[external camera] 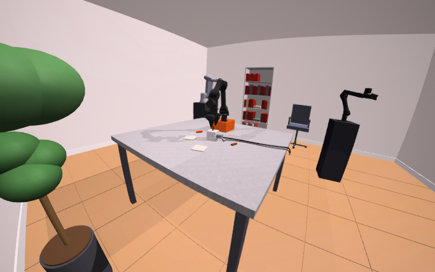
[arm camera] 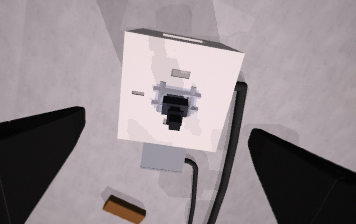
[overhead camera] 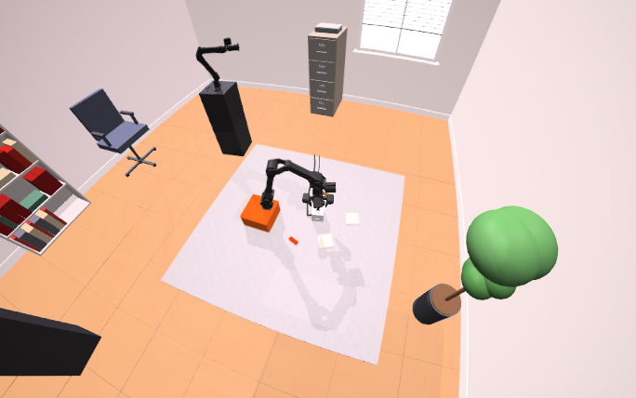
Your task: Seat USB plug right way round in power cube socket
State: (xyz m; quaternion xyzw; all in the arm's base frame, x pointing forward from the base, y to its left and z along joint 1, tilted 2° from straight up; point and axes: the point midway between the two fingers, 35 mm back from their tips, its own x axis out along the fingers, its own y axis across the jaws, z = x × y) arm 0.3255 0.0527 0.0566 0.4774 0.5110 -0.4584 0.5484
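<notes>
- Your tool (arm camera: 170, 150) is spread wide and pinches nothing: in the wrist view its two dark fingers sit at the lower left and lower right corners of the frame, well apart, with the white cube and its cables between them.
- You are looking straight down on the white power cube (arm camera: 150, 65), which fills the upper middle of the wrist view.
- The black USB plug (arm camera: 175, 107) stands in the socket on the cube's top face, close to the face's centre. You cannot tell from these views how deep it sits or which way round it is.
- A grey block (arm camera: 160, 159) juts from the cube's lower edge, and a black cable (arm camera: 192, 190) runs from it to the bottom of the frame. A second black cable (arm camera: 235, 130) runs down the cube's right side.
- A small brown piece (arm camera: 124, 209) lies on the counter at the lower left of the cube, apart from it.
- In the top view, the arm (overhead camera: 295, 171) reaches right from its orange base (overhead camera: 255, 220), and the tool hangs over the cube at the frame's middle.
- There you also see a small red piece (overhead camera: 293, 240) and two white pads (overhead camera: 351, 218) on the counter, below and right of the cube.
</notes>
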